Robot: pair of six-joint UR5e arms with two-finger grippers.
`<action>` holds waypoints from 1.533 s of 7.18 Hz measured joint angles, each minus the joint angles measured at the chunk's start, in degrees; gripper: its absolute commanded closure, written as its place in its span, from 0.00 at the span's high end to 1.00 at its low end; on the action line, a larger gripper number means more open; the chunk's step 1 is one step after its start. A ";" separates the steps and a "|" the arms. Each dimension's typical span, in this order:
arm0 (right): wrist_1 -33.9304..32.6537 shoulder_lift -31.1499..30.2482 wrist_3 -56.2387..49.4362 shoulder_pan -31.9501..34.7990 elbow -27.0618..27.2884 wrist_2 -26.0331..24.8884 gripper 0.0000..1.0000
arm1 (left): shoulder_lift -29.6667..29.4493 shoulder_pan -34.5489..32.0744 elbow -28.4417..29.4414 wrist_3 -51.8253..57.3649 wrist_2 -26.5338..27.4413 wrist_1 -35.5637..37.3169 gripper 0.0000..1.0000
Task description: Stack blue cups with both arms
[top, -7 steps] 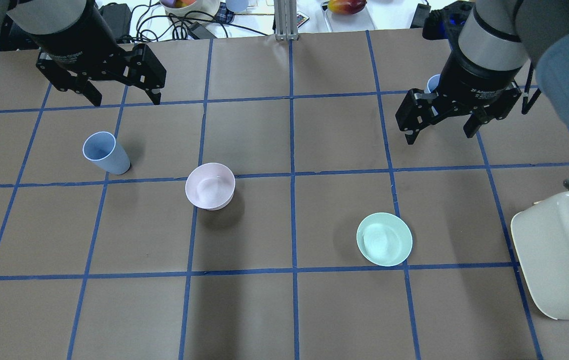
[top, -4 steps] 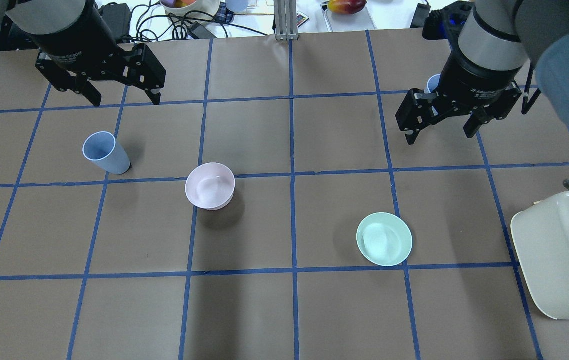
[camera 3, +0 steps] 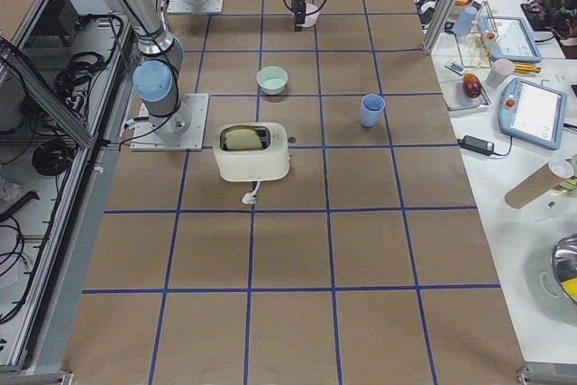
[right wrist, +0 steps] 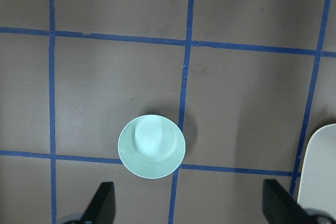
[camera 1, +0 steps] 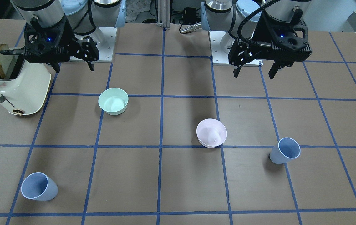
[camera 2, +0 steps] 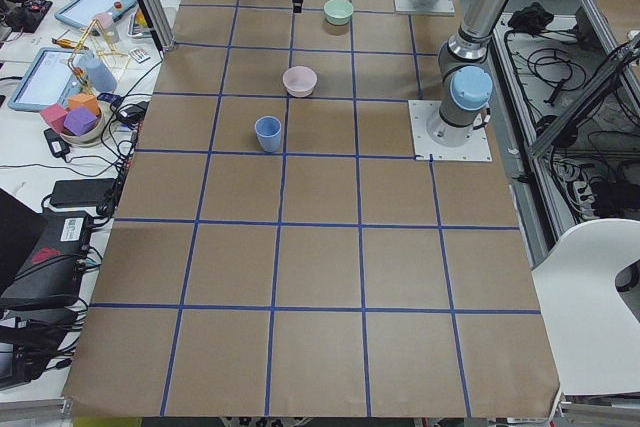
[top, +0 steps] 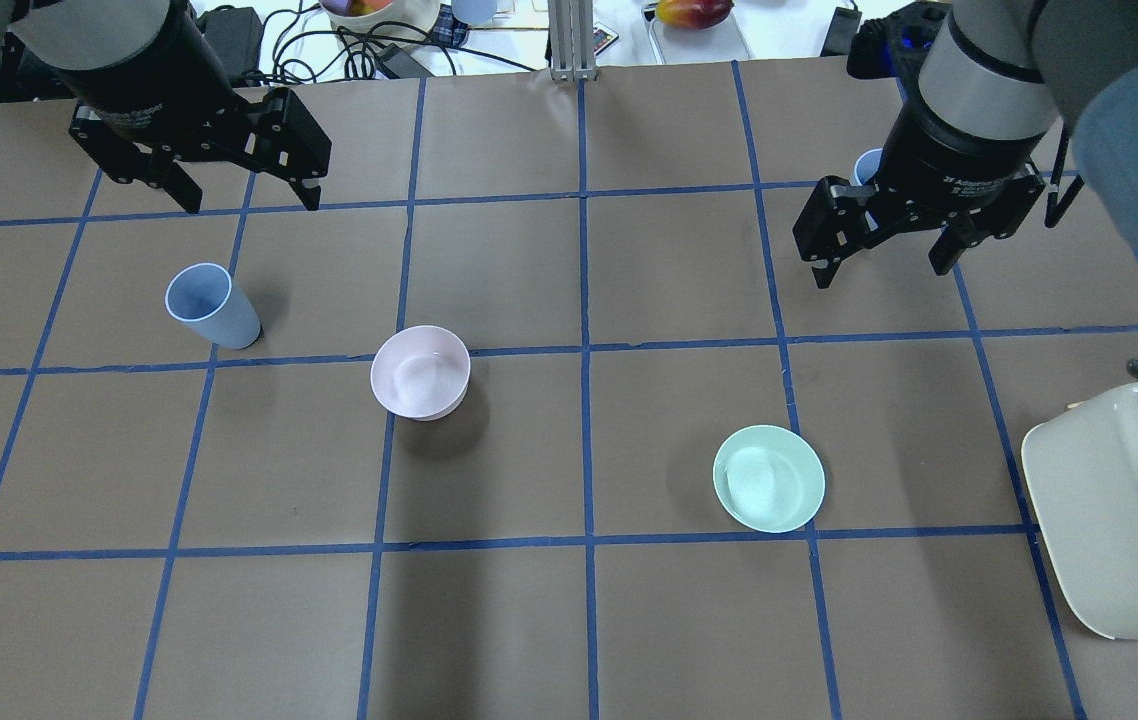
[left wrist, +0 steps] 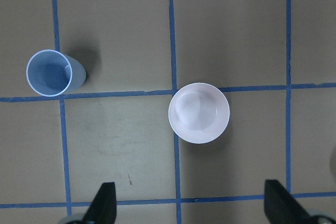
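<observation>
Two blue cups: upright, mouths up, empty; left cup (top: 212, 306) near the pink bowl (top: 420, 372), right cup (camera 1: 38, 186) farther out, well apart from everything.
Bowls: pink and mint bowl (top: 768, 478) empty, nearer the robot than either cup.
Toaster (camera 1: 21, 87): holds bread (camera 1: 0, 64), on the robot's right.
Grippers: left gripper (top: 251, 200) and right gripper (top: 879, 272) spread, holding nothing, above the table (top: 569, 620).

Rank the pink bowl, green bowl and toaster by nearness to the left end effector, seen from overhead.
From the left end effector:
1. Pink bowl, left of centre.
2. Green bowl, right of centre.
3. Toaster, far right.
</observation>
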 measured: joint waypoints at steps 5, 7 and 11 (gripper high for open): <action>-0.16 0.03 0.01 0.08 0.11 0.44 1.00 | -3.90 4.07 -0.19 6.11 1.03 0.36 1.00; -0.16 0.03 0.01 0.09 0.14 0.44 1.00 | -11.54 8.62 -0.32 11.45 1.81 6.86 1.00; -0.16 0.03 0.01 0.11 0.20 0.45 1.00 | -24.93 12.76 -1.33 12.94 6.14 15.27 1.00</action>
